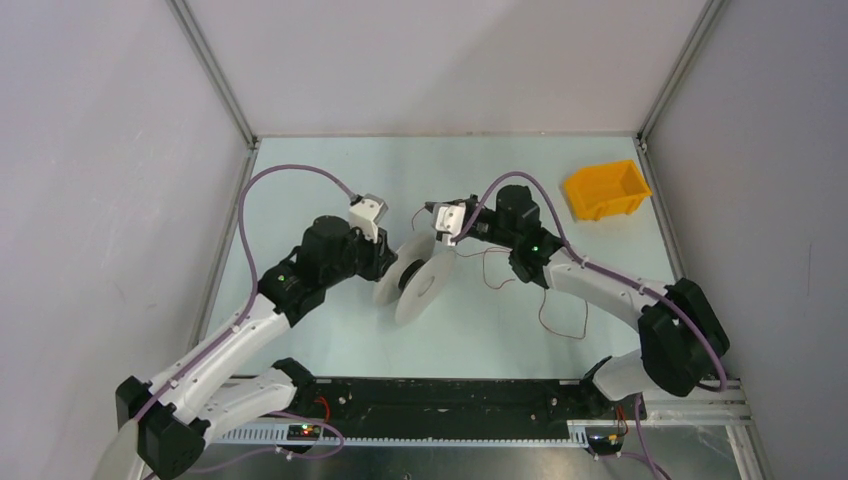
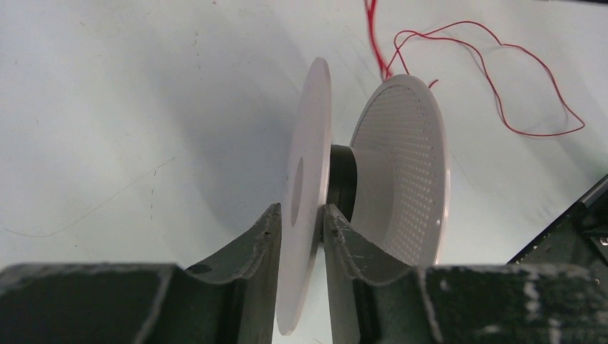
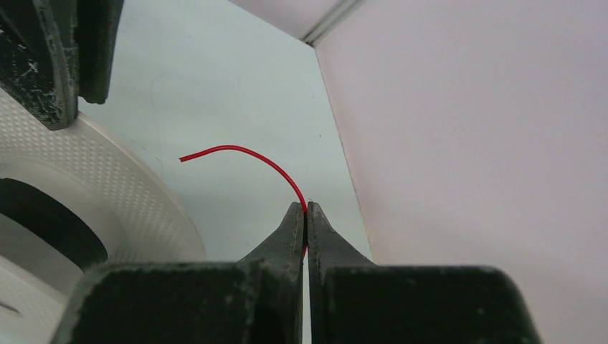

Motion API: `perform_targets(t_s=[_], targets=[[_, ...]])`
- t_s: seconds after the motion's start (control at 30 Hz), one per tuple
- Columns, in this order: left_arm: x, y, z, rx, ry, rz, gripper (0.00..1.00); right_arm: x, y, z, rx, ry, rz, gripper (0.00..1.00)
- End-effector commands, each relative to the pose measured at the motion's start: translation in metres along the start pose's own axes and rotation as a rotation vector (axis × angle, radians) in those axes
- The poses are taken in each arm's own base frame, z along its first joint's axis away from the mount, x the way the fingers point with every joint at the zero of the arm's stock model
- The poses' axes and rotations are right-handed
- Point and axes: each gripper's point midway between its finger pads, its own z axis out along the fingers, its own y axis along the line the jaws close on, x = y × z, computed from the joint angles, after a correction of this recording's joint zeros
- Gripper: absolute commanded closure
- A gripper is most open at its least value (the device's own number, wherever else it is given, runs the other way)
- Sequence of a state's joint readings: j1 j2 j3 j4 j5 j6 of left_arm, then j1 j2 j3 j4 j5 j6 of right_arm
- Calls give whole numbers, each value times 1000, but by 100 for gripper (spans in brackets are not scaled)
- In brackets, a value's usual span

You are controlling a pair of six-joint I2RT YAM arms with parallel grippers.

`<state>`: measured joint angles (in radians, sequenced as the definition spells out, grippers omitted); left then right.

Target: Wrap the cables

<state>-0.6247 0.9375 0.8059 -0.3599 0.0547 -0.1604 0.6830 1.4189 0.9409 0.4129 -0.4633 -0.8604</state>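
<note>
The pale table (image 1: 330,330) fills the floor of a white-walled enclosure. The left arm (image 1: 240,330) reaches in from the near left and the right arm (image 1: 600,285) from the near right, and their wrists meet around the middle of the table. An orange bin (image 1: 605,190) sits at the far right, well apart from everything else.

Between the two wrists, a pale grey spool (image 1: 415,282) stands on its rims at the centre of the table. It has two round flanges joined by a dark hub (image 2: 344,183). The flange on the right arm's side is dotted with fine perforations, and the one on the left arm's side is dotted too on its inner face, with a hole in the middle.

The left gripper (image 2: 301,215) straddles the left flange with one finger on each side. The jaws are parted wider than the flange is thick. The tips sit close against the flange, and I cannot tell whether they press on it.

The right gripper (image 3: 306,211) is just to the far right of the spool. Its jaws are closed together on the thin red cable (image 3: 244,149), whose short free end curves up and to the left of the tips. The rest of the cable lies in loose loops on the table to the right of the spool, and one run leads up to the rim of the right flange.
</note>
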Motion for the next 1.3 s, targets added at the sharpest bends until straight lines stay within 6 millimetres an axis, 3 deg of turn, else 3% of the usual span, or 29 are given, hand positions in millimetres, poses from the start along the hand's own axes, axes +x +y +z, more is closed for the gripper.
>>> perform_targets(t_s=[0.0, 0.23, 0.47, 0.63, 0.97, 1.1, 1.27], targets=[[-26, -3, -5, -1, -86, -53, 69, -13, 3, 17, -13, -112, -89, 100], [-27, 1, -9, 3, -91, -161, 72, -20, 19, 26, -41, -151, -63, 100], [-27, 24, -26, -62, -157, -239, 66, -27, 37, 23, -47, -133, -57, 100], [-31, 15, -26, -1, -147, -221, 63, -28, 40, 24, -11, -88, -62, 100], [-3, -8, -15, 139, -26, -204, 66, -25, 31, 19, 88, 6, -21, 100], [5, -8, -11, 152, -3, -165, 76, -19, 27, 16, 103, 31, -9, 100], [5, -4, -7, 136, 6, -167, 84, -27, 26, 13, 89, 7, -11, 100]])
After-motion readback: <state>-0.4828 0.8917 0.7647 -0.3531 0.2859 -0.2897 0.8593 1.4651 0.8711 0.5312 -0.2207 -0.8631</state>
